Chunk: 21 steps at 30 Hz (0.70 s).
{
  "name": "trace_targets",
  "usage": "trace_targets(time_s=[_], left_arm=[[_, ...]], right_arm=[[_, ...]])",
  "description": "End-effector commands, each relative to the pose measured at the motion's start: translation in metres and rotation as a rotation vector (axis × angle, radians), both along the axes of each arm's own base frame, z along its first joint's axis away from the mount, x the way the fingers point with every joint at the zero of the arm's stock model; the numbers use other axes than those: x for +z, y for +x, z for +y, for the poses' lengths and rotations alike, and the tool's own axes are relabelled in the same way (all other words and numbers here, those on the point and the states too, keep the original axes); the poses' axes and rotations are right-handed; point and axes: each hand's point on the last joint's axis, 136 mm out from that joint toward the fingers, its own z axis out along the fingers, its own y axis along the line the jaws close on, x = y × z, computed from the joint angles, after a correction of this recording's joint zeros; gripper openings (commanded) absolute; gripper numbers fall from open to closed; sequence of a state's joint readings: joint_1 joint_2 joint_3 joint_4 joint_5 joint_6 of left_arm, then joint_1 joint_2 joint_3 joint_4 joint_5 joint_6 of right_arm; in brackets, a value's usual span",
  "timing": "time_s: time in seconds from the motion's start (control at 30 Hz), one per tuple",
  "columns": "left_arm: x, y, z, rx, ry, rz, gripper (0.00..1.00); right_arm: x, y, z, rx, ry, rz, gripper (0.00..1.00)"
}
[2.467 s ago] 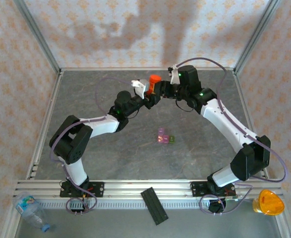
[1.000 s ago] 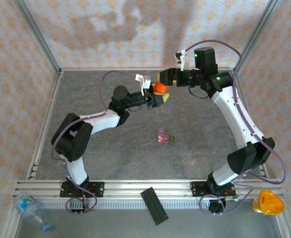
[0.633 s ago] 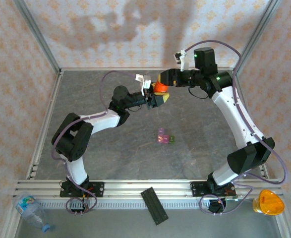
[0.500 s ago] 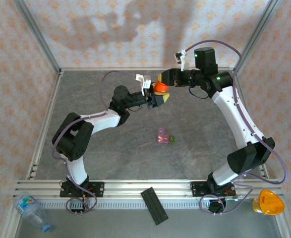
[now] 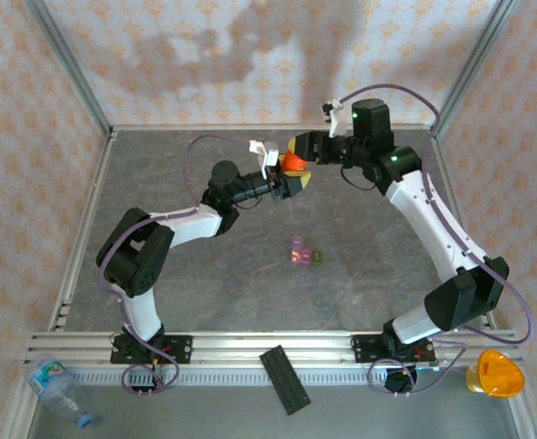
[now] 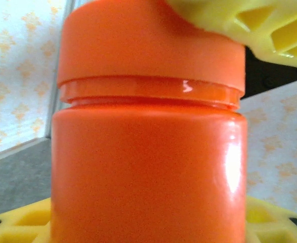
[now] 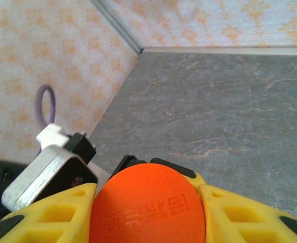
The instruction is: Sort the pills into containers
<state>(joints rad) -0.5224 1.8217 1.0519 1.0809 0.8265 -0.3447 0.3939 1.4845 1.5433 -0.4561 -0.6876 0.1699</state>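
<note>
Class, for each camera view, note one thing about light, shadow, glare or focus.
Top external: hard light throws arm shadows on the back wall. Left wrist: the orange bottle is soft-edged, with a glare streak down it. Right wrist: the cap is blurred, the table behind sharper.

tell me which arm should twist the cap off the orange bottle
Right, likely: the right claw closes on the orange cap, while the left claw grips the bottle body below it and can hold it steady.
</note>
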Motion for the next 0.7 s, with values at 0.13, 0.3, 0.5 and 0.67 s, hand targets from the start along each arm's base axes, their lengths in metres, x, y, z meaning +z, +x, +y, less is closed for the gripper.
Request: trace_targets(time_s=[0.13, 0.3, 0.5, 0.67], left_arm=[[0.041, 0.008, 0.016, 0.296, -0.033, -0.181, 0.00], [0.035, 0.008, 0.009, 0.412, 0.041, -0.235, 0.00], [0.032, 0.011, 0.004, 0.499, 0.061, -0.245, 0.00], [0.027, 0.013, 0.004, 0.506, 0.060, -0.229, 0.00]], right_arm=[[-0.041, -0.010, 0.035, -0.093, 0.024, 0.094, 0.41], [-0.052, -0.007, 0.050, -0.158, 0.058, 0.109, 0.41], [-0.052, -0.001, 0.060, -0.201, 0.095, 0.115, 0.41], [-0.029, 0.005, 0.049, -0.248, 0.088, 0.058, 0.41]])
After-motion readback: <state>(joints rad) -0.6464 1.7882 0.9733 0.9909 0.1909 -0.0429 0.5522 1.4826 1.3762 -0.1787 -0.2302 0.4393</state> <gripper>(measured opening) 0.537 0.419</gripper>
